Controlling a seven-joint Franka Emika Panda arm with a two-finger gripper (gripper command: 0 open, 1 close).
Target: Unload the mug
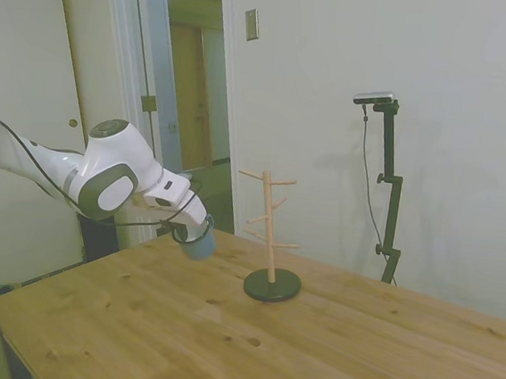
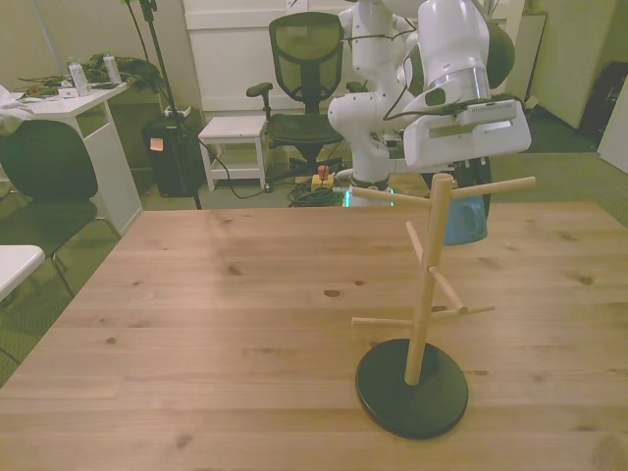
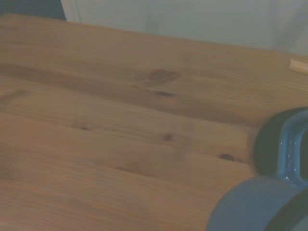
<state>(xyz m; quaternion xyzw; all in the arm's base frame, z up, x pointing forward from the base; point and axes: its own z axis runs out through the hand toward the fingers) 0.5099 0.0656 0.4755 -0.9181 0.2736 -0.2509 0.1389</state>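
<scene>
The white robot gripper (image 1: 193, 233) has its fingers mostly hidden behind the small light-blue enamel mug (image 1: 199, 245), and appears clamped on it, holding it in the air above the wooden plank table (image 1: 221, 339), clear of the pale wooden peg stand (image 1: 271, 232) on its round black base. The mug's inside is not visible. The wrist view shows part of its blue side and its handle.

We can read no text, label, brand or number in any view. The small orange tag (image 2: 156, 143) on the black bin (image 2: 175, 157) is too small to read.
</scene>
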